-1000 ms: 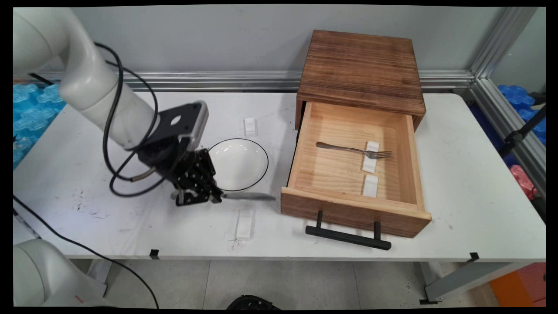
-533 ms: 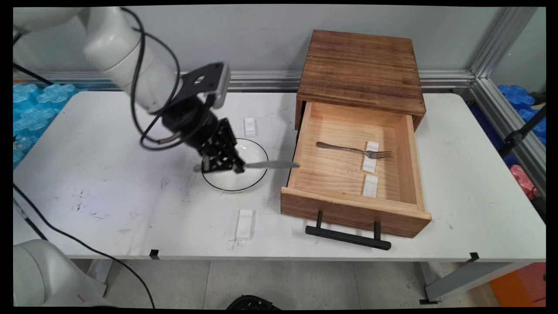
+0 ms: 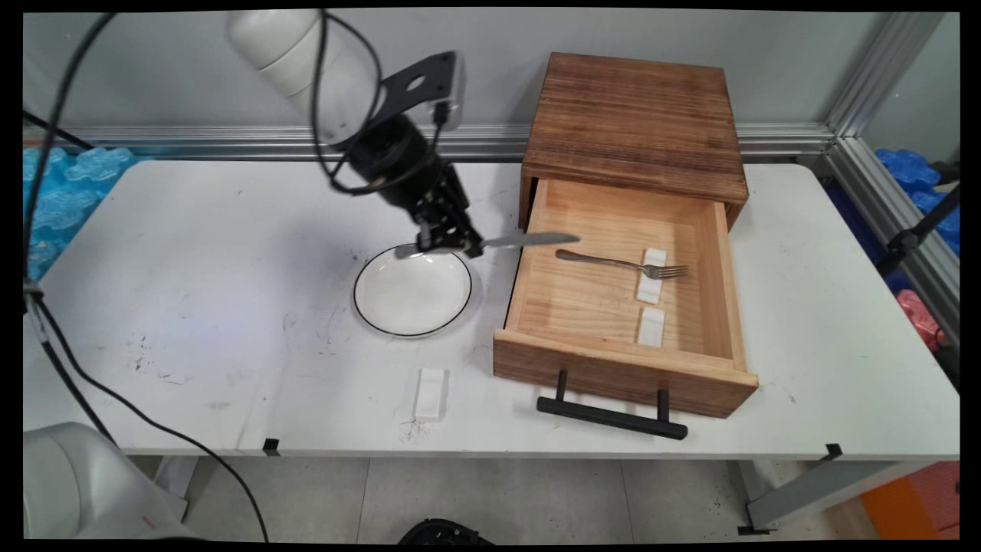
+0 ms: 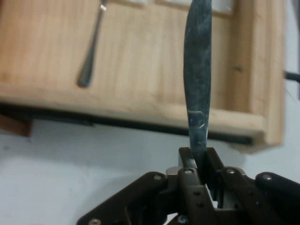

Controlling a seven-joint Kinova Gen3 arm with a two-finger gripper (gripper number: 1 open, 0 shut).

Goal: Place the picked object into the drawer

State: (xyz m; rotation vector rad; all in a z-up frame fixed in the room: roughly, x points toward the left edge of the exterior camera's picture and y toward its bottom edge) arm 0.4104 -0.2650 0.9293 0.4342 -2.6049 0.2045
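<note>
My gripper (image 3: pixel 448 241) is shut on a metal knife (image 3: pixel 529 240) and holds it level in the air, above the far rim of the white plate (image 3: pixel 412 290). The blade tip reaches over the left wall of the open wooden drawer (image 3: pixel 552 253). In the hand view the knife (image 4: pixel 197 79) stands straight up from between the shut fingers (image 4: pixel 187 164), its blade over the drawer's floor (image 4: pixel 136 61). A fork (image 3: pixel 622 264) lies inside the drawer with its tines on a white rest (image 3: pixel 651 276); its handle (image 4: pixel 90 51) shows in the hand view.
A second white rest (image 3: pixel 652 326) lies in the drawer nearer its front. The drawer's black handle (image 3: pixel 611 416) sticks out toward the table's near edge. Another white rest (image 3: pixel 430 394) lies on the table in front of the plate. The wooden cabinet (image 3: pixel 636 123) stands at the back.
The gripper has lifted the knife from the table in front of the plate and carried it up and to the right, across the plate, until its tip reaches over the drawer's left wall.
</note>
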